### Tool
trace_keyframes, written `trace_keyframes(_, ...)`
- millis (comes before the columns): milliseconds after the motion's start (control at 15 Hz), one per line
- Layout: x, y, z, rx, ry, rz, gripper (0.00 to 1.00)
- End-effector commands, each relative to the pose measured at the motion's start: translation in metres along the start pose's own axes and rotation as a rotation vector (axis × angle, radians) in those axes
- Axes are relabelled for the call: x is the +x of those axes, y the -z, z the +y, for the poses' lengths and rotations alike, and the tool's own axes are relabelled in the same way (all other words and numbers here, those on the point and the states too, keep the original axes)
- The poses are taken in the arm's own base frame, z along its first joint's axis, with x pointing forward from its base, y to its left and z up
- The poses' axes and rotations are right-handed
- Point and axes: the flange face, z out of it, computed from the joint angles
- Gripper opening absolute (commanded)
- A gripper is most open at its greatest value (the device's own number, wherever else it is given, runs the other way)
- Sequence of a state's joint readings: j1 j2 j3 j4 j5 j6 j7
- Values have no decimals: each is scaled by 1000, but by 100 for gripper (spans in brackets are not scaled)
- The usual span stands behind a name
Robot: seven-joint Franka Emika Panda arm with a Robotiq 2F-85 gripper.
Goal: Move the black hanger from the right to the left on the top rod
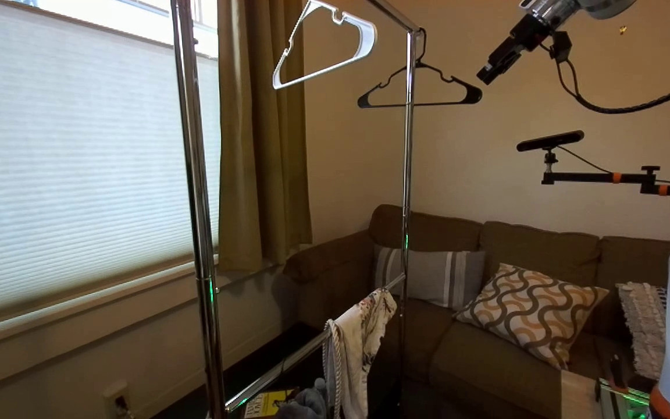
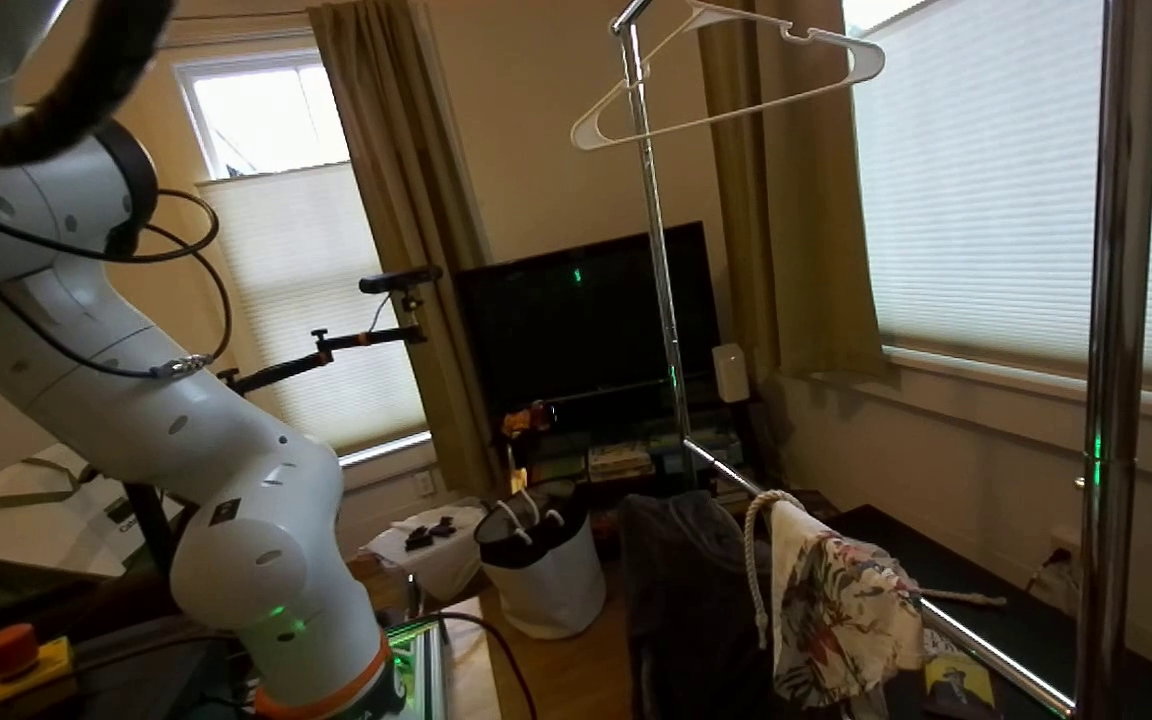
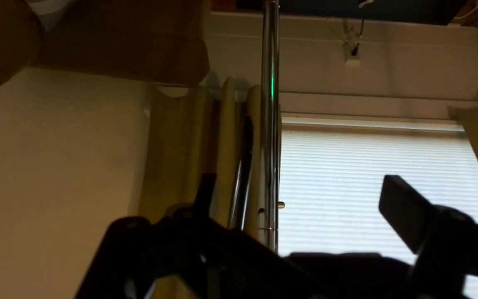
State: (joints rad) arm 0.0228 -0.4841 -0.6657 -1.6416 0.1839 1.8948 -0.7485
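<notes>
The black hanger (image 1: 420, 64) hangs by its hook at the end of the top rod (image 1: 394, 14), at the near-sofa pole, in an exterior view. In the wrist view the black hanger (image 3: 244, 162) appears edge-on as a glossy dark strip beside the chrome pole, between the fingers' sides but beyond them. My gripper (image 1: 484, 74) is right of the hanger's right end, apart from it in that view. The wrist view shows the gripper (image 3: 300, 178) open and holding nothing. A short end of the top rod (image 2: 630, 16) shows in an exterior view, where gripper and black hanger are out of view.
A white hanger (image 1: 367, 38) hangs on the rod, also in an exterior view (image 2: 866, 62). Chrome poles (image 1: 407, 174) stand at the rack's ends. Clothes (image 1: 364, 331) drape the lower crossbar. A camera on a black arm (image 1: 550, 141) stands below the gripper. A sofa (image 1: 538, 238) is behind.
</notes>
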Motion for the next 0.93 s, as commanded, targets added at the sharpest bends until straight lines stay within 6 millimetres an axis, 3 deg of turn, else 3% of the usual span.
trace_keyframes(0,19,-15,9,24,15,-26,95)
trace_keyframes(267,31,-40,23,-29,-25,-71,82)
trace_keyframes(333,32,-44,25,-39,-33,-91,62)
trace_keyframes(400,32,-47,26,-39,-33,-121,59)
trace_keyframes(867,36,-54,31,-47,-43,-153,5)
